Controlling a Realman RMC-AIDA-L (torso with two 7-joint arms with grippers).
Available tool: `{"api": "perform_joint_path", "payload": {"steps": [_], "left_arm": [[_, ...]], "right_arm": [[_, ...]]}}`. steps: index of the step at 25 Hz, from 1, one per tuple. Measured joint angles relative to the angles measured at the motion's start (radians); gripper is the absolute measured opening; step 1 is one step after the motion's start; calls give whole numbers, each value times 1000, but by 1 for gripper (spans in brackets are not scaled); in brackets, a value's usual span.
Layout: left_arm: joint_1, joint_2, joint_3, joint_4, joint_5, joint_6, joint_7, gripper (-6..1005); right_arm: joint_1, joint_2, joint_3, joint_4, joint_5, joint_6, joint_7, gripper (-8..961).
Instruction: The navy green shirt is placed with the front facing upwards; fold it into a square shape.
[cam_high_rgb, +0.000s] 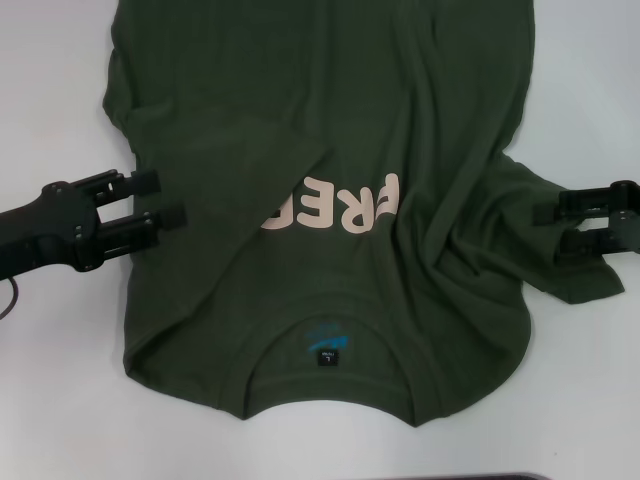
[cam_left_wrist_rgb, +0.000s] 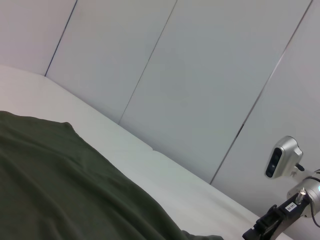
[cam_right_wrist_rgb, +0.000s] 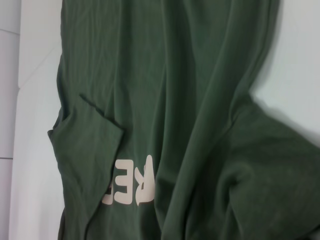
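So the navy green shirt (cam_high_rgb: 330, 210) lies flat on the white table (cam_high_rgb: 60, 90), collar toward the robot, long axis running straight away from it. Left gripper (cam_high_rgb: 172, 198) sits open at its left edge, shirt just inboard. Right gripper (cam_high_rgb: 566, 229) is at the rumpled right sleeve; can't tell its jaws. Cream letters read "FRE", upside down; neck label (cam_high_rgb: 328, 357) unreadable.

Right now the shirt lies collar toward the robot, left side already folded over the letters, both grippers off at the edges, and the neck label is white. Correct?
One thing is off: the neck label is black, as the head view shows. The rest holds: the navy green shirt has its collar nearest the robot, a fold partly covers the letters, left gripper and right gripper at the edges.
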Motion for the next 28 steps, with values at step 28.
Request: {"api": "perform_joint_path", "payload": {"steps": [28], "left_arm": [[6,0,0,0,-26,6,0,721]], "right_arm": [[-15,-6,-6,9,-8,24,-3,423]]}}
